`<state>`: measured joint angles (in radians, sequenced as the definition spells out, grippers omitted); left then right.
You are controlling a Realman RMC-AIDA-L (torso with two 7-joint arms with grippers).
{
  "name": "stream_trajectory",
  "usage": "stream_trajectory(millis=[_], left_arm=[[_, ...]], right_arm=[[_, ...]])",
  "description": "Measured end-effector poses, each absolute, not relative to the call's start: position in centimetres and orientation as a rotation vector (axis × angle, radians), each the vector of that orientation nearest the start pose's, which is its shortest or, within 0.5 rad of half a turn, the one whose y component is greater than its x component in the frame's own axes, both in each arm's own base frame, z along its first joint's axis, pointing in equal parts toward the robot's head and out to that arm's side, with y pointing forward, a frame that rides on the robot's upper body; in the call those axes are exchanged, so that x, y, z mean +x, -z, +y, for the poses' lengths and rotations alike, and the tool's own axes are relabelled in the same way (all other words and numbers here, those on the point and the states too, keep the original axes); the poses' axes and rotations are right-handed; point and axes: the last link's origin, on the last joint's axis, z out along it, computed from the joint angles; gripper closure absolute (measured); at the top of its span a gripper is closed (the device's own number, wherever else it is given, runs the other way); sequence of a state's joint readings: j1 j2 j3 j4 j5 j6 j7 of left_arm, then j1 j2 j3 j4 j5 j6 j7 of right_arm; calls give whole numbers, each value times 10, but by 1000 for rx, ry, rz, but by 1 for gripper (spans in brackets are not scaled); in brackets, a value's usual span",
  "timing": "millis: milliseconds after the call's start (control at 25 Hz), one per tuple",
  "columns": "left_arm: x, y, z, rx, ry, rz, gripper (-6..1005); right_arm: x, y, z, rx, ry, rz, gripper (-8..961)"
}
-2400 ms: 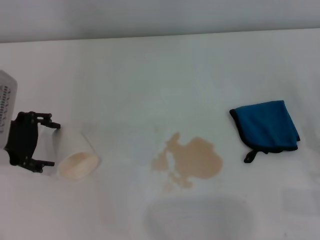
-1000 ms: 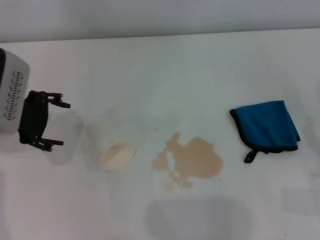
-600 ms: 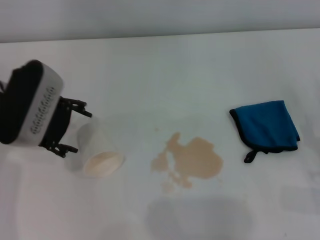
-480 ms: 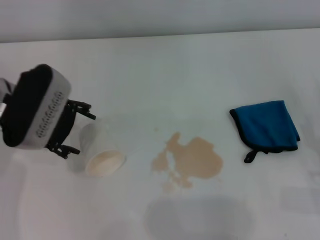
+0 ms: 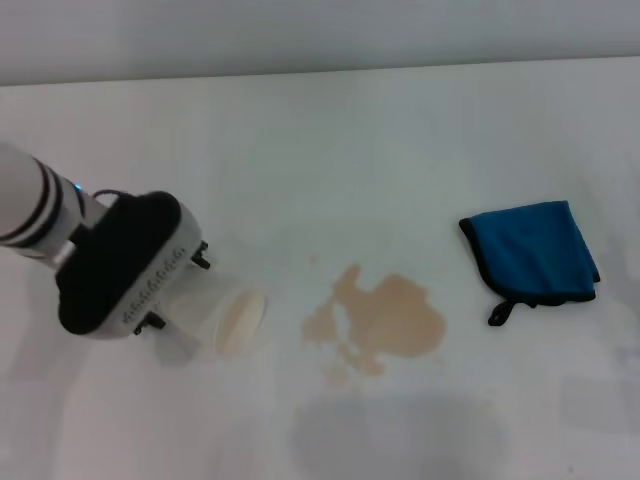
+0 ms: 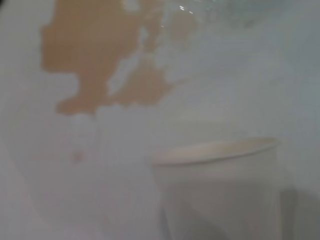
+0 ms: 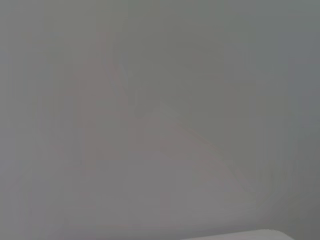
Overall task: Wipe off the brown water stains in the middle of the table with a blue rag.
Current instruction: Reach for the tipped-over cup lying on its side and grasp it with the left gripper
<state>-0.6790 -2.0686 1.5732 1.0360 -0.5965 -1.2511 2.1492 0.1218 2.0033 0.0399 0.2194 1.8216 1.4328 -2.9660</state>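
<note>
White counter (image 5: 330, 130); brown water stains (image 5: 380, 320) mid-surface, blue rag (image 5: 532, 255) well right. Left gripper (image 5: 185, 290) at tipped paper cup (image 5: 225, 318), jaws open.

On the white table (image 5: 330, 130), brown water stains (image 5: 378, 322) are seen in the middle, a blue rag (image 5: 532, 256) toward the right edge, and a tipped white cup (image 5: 228, 318) toward the left edge.

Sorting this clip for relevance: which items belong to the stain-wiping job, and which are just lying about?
Job:
soft blue rag with black edging
tan brown water stains
plain white table

Lying about:
white paper cup on its side, with the left gripper at it
</note>
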Motion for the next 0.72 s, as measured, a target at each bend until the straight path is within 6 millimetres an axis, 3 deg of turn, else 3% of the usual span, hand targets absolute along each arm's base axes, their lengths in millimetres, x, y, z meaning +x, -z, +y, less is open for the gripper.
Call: stream_trajectory(millis=[320,720], left_arm=[[-196,66,371,-2723,-816,1413,124],[-186,70,370,-2741,-738,1322,123]], right_arm=[[418,-26,191,-1263,-586,717,127],[420,-26,192,-1266,-576,719,127]])
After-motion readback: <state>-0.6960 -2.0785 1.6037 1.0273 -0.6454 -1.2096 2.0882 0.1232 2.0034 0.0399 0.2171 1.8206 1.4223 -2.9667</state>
